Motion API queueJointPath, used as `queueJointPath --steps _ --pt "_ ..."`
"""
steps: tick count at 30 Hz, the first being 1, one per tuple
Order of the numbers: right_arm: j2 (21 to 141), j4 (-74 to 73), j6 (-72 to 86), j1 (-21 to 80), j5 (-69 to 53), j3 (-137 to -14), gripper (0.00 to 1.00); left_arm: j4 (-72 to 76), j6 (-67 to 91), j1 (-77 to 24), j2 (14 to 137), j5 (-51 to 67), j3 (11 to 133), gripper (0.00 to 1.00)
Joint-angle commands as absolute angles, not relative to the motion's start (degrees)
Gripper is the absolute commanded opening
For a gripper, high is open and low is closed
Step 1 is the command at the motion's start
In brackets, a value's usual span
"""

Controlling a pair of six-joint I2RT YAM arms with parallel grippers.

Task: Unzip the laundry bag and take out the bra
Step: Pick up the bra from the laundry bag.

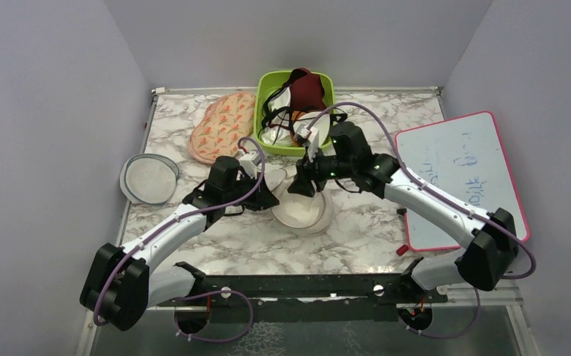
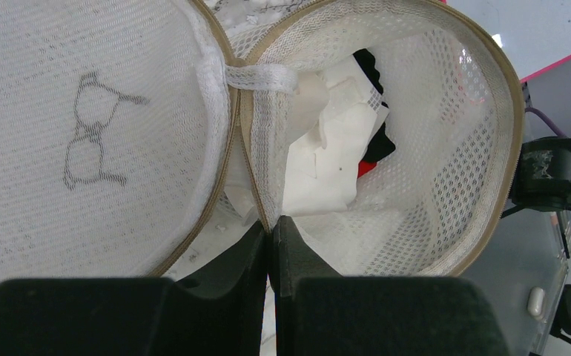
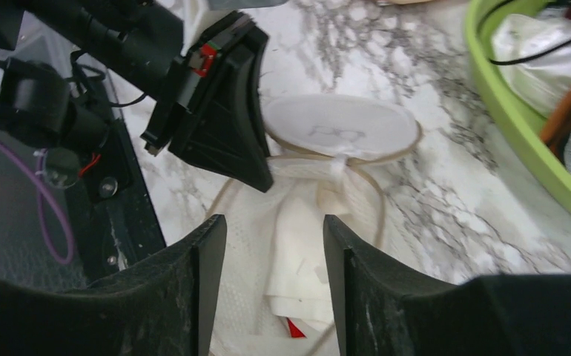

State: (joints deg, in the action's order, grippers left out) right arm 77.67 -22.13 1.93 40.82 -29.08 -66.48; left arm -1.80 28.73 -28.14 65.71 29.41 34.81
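The laundry bag (image 2: 431,193) is unzipped, its rim clamped in the left gripper (image 2: 271,248). The bra (image 2: 366,168), below the half-open, empty right gripper (image 3: 275,226), is not yet removed.

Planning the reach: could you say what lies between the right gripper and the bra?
White fabric over the bra, only a red sliver showing; right wrist view.

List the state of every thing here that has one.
laundry bag, unzipped, halves spread open.
bra, inside the bag, partly under white cloth.
left gripper, shut on the bag's rim.
right gripper, open above the bag's contents.
green tub, filled with garments.
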Motion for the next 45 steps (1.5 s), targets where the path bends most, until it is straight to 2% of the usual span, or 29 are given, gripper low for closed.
queueJointPath --steps 1,12,17,21,25,34,38,41,42,45 --pt "82.3 -20.2 1.8 42.9 -31.6 -66.9 0.45 -1.3 28.0 -28.2 64.3 31.1 35.2 0.0" --pt "91.0 -19.1 1.4 43.0 -23.1 -67.6 0.49 -1.1 28.0 -28.3 63.6 32.3 35.3 0.0" --pt "92.3 -18.3 0.5 43.0 -24.5 -66.2 0.53 -1.5 28.0 -28.3 63.3 32.4 35.3 0.0" --pt "94.4 -18.7 0.0 43.0 -25.9 -65.7 0.52 -1.6 27.7 -28.2 63.5 32.5 35.7 0.0" --pt "95.0 -16.9 -0.2 43.1 -30.3 -64.3 0.45 -1.6 27.7 -28.3 63.8 32.4 35.9 0.0" --pt "97.0 -12.0 1.3 43.4 -32.4 -61.7 0.38 -1.5 28.4 -28.3 64.2 32.7 36.3 0.0" --pt "95.5 -9.9 2.5 43.4 -33.2 -60.9 0.23 -1.6 28.5 -28.3 64.0 32.4 36.2 0.0" --pt "91.8 -8.8 3.2 43.4 -32.0 -59.8 0.04 -1.8 28.8 -28.3 63.7 32.3 36.0 0.0" --pt "90.6 -8.6 3.4 43.4 -31.8 -59.5 0.01 -1.8 28.9 -28.2 63.5 32.1 35.9 0.0" --pt "87.0 -7.9 4.5 43.4 -33.2 -58.3 0.0 -2.2 28.8 -28.3 63.3 31.6 35.9 0.0"
